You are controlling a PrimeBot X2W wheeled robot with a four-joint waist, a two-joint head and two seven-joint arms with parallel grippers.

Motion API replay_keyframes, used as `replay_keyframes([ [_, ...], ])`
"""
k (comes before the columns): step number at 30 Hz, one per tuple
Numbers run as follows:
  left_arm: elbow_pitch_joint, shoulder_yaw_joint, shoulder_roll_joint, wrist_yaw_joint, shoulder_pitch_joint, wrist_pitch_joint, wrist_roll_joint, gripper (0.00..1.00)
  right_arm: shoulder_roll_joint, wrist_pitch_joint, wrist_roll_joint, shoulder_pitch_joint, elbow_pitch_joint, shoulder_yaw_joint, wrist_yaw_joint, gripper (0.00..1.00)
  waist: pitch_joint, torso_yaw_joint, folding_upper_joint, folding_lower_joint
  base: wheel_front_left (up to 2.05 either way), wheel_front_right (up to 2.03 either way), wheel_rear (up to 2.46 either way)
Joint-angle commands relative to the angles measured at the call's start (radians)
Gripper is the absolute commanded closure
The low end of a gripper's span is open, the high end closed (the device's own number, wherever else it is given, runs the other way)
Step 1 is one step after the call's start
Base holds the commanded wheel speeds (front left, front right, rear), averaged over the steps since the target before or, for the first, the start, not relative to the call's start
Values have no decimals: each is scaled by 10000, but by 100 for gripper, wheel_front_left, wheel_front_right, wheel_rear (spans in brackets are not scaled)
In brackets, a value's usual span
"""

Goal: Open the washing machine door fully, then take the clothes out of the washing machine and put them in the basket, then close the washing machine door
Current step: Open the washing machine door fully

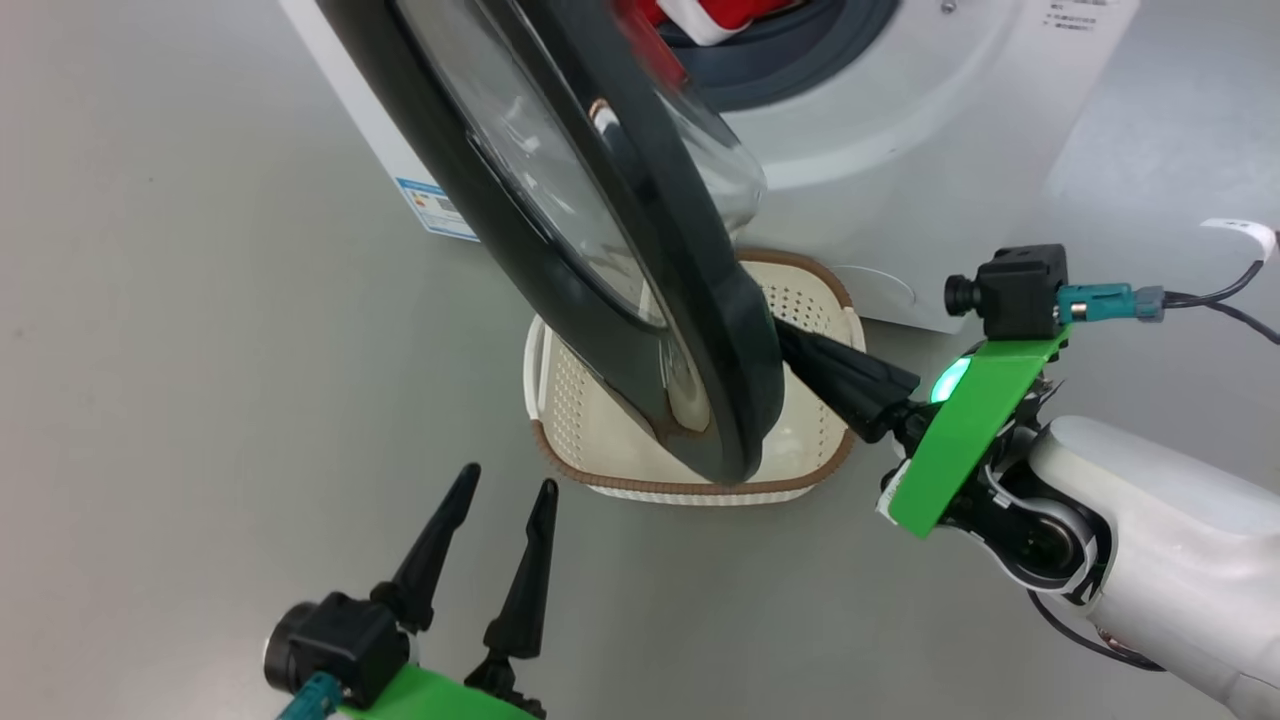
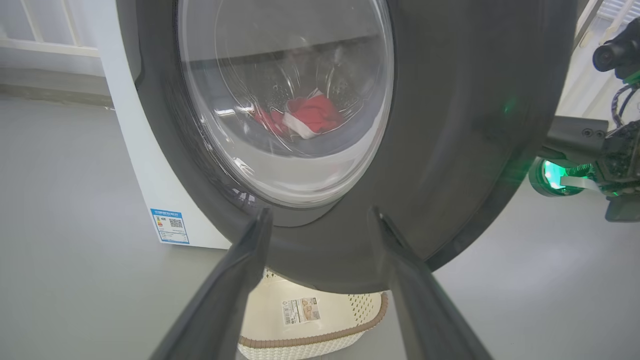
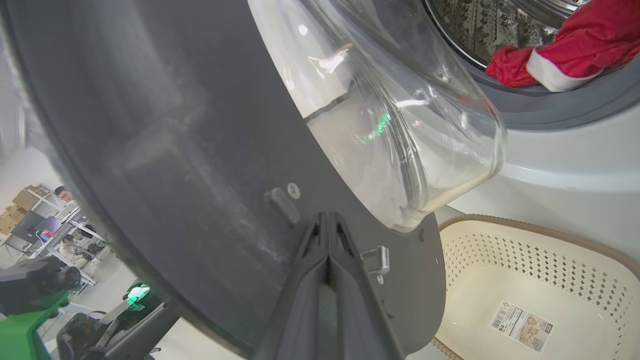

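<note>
door (image 1: 700, 330) only part open, centre frame; your right gripper (image 3: 327, 235), fingers pressed together with nothing between them, rests on its inner face. left gripper (image 1: 509, 480) spread wide, empty, lower left. clothes (image 1: 720, 15) in the drum, top; basket (image 1: 640, 487) unfilled below.

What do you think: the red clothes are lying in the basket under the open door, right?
Not quite. The clothes lie in the mouth of the washing machine, not in the basket. The right wrist view shows the basket holding just its paper label, below the open washing machine door.
</note>
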State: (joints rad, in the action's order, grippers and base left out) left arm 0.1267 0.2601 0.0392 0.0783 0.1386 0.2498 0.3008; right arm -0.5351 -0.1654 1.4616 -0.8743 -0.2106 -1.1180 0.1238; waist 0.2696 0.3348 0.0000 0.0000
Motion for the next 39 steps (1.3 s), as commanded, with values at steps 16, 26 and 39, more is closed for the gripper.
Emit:
replay_keyframes([
  [16, -190, -236, 110, -296, -617, 120, 163, 0, 219, -49, 686, 123, 487, -1075, 69, 100, -829, 1312, 0, 0, 0, 0, 0],
  [26, -200, -499, 110, -337, -920, 120, 122, 0, 718, 125, 757, 203, 431, -1352, 69, 100, -1102, 1939, 0, 0, 0, 0, 0],
  [39, -545, -818, 110, -674, -1122, 120, 258, 0, 1512, 434, 673, -196, 31, -1512, 69, 100, -996, 2056, 0, 0, 0, 0, 0],
])
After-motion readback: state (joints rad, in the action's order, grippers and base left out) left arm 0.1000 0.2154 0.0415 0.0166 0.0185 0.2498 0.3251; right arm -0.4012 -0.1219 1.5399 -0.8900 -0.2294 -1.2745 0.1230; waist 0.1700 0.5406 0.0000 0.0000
